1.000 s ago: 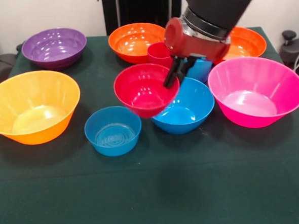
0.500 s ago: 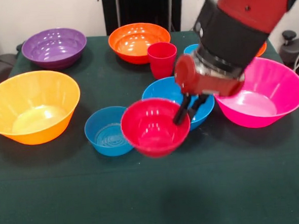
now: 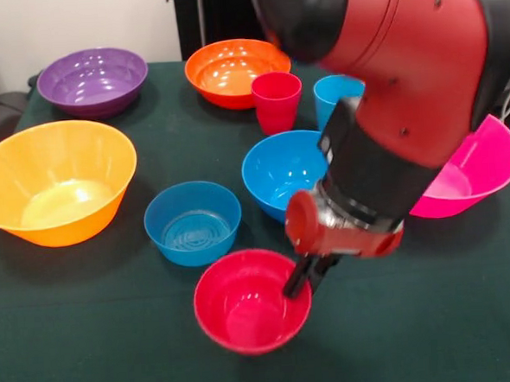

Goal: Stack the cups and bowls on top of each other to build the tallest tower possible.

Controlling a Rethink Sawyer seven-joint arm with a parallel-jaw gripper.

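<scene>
My gripper (image 3: 300,283) is shut on the right rim of the small red bowl (image 3: 245,306), which hangs low over the table's near side, tilted slightly. Behind it stand the small blue bowl (image 3: 193,222) and the mid-sized blue bowl (image 3: 280,168). The red cup (image 3: 276,100) and the light blue cup (image 3: 334,95) stand upright further back. The purple bowl (image 3: 93,80), an orange bowl (image 3: 230,70), the large yellow-orange bowl (image 3: 53,181) and the pink bowl (image 3: 478,164) ring the table. The arm hides the second orange bowl.
The red and black arm (image 3: 404,87) fills the right half of the view and covers much of the pink bowl. The green tablecloth (image 3: 91,339) stretches across the near side.
My gripper has carried the small red bowl from above the mid-sized blue bowl toward the near edge and lowered it to just above the cloth. The other bowls and cups have not moved.
</scene>
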